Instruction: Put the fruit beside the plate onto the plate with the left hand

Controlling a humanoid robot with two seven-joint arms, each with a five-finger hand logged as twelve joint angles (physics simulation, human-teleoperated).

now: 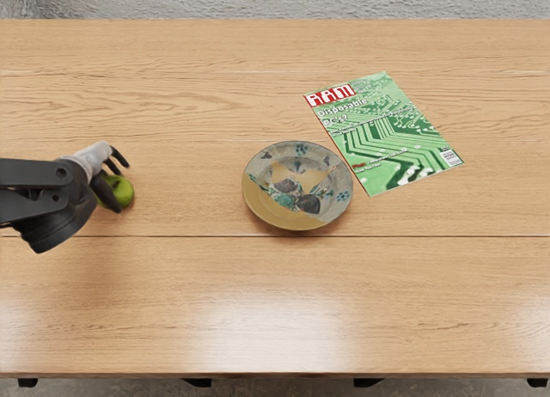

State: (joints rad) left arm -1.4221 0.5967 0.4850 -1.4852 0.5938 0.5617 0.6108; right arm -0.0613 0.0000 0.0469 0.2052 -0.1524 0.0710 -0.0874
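Note:
A small green fruit (121, 192) lies on the wooden table at the far left. My left hand (105, 175) comes in from the left edge and has its dark fingers curled around the fruit, covering its left side. The patterned plate (258, 168) sits near the table's middle, well to the right of the fruit, with nothing on it. The right arm does not show.
A green magazine (382, 131) lies flat behind and right of the plate, its near corner close to the plate's rim. The table's front edge (275, 375) runs along the bottom.

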